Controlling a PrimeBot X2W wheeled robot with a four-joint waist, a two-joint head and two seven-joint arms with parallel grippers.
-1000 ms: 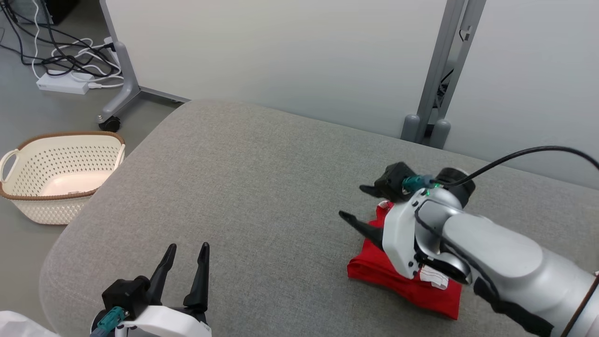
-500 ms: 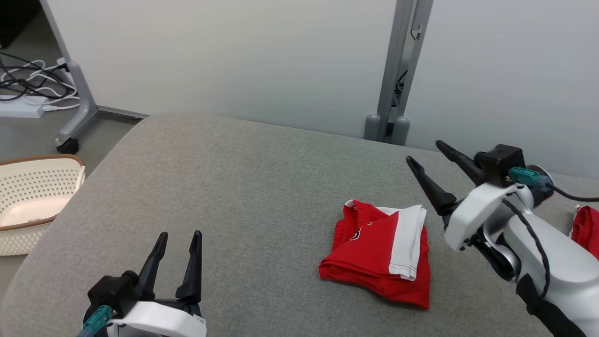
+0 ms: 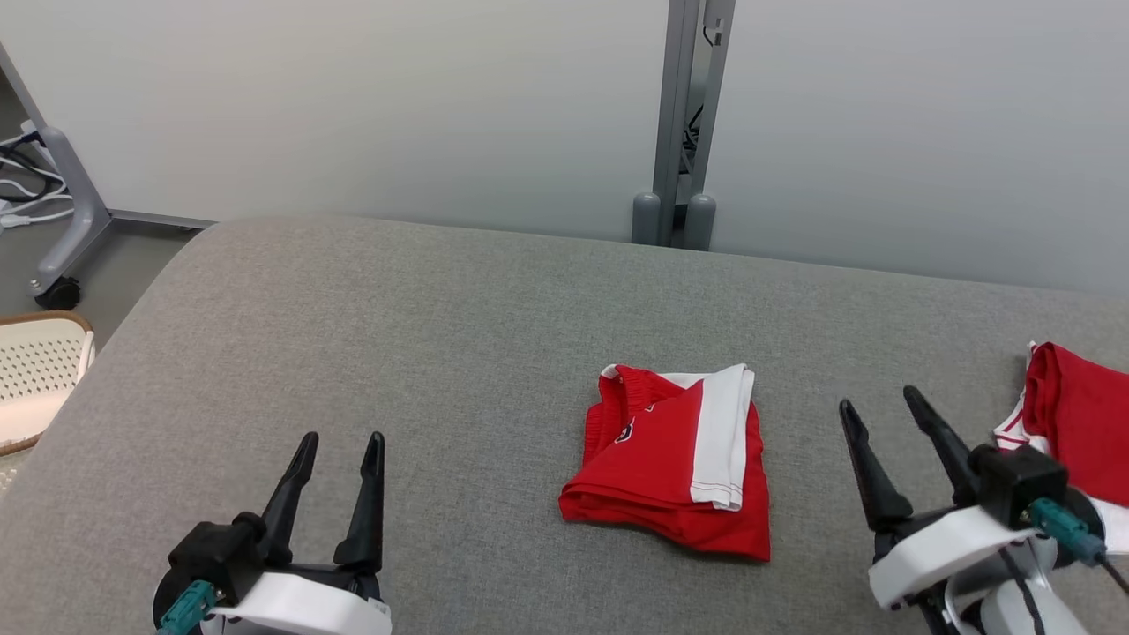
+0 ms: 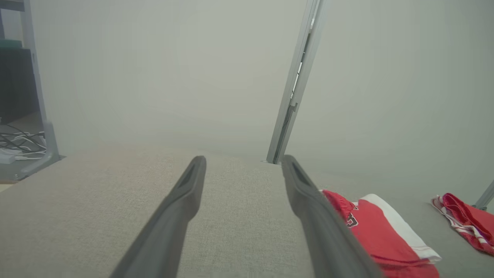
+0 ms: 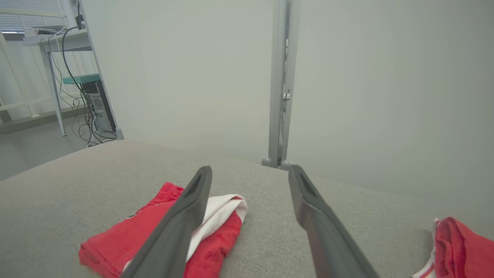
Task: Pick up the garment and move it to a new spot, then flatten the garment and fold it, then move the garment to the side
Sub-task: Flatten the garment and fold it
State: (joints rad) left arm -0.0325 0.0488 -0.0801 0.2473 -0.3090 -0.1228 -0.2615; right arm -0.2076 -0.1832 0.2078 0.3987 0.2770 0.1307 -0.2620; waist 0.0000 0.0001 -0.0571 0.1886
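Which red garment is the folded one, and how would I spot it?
Start at the wide grey cushion before the pale wall. Near its middle lies the folded garment, a neat red rectangle. Its broad white band sets it apart from the rumpled red garment at the right edge.

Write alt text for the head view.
A folded red-and-white garment lies on a grey padded surface between the open left gripper and open right gripper, neither touching it. A second red garment sits at the right edge.
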